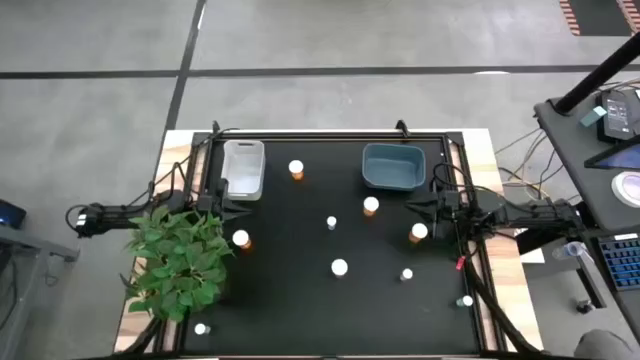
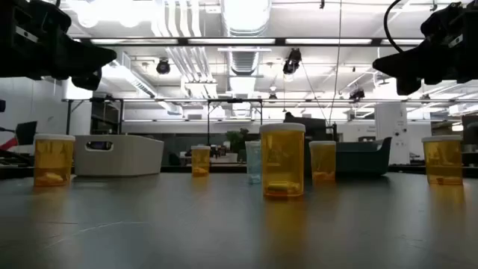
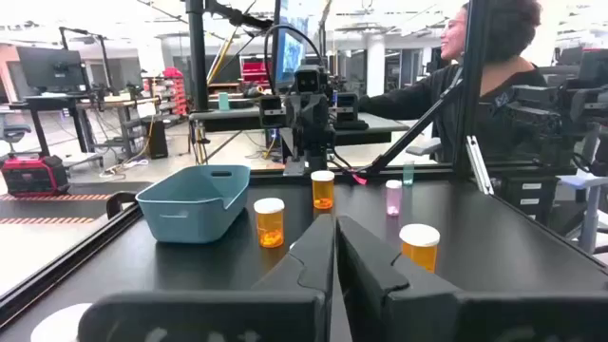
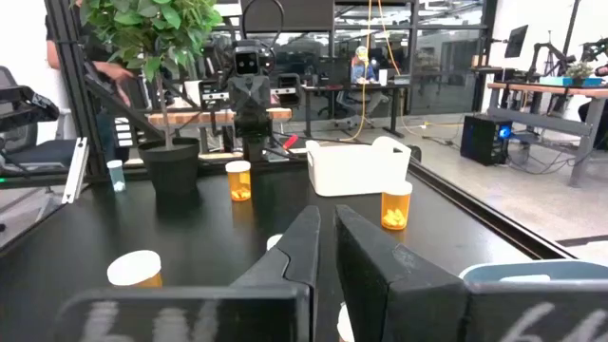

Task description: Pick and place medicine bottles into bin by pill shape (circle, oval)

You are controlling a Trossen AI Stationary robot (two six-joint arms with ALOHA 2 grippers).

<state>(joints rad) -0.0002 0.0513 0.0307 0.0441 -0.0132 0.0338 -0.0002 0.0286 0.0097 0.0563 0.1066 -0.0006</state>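
Several medicine bottles with white caps stand upright and scattered on the black table: amber ones [image 1: 296, 169], [image 1: 371, 205], [image 1: 418, 232], [image 1: 241, 239], and smaller pale ones [image 1: 332, 222], [image 1: 407, 273]. A white bin [image 1: 243, 167] and a blue bin [image 1: 393, 166] sit at the far side. My left gripper [image 1: 228, 206] hovers shut at the left edge, near the white bin. My right gripper [image 1: 412, 205] hovers shut at the right, near the blue bin. In the wrist views both sets of fingers [image 3: 334, 223], [image 4: 326, 217] are together with nothing between them. Both arms hang above the bottles in the low view.
A leafy green potted plant [image 1: 178, 255] stands at the near left corner, beside one small bottle [image 1: 201, 328]. A white-capped bottle [image 1: 339, 267] stands mid-table. A person [image 3: 494, 66] sits beyond the table's right side. A desk with a keyboard [image 1: 622, 262] flanks the right.
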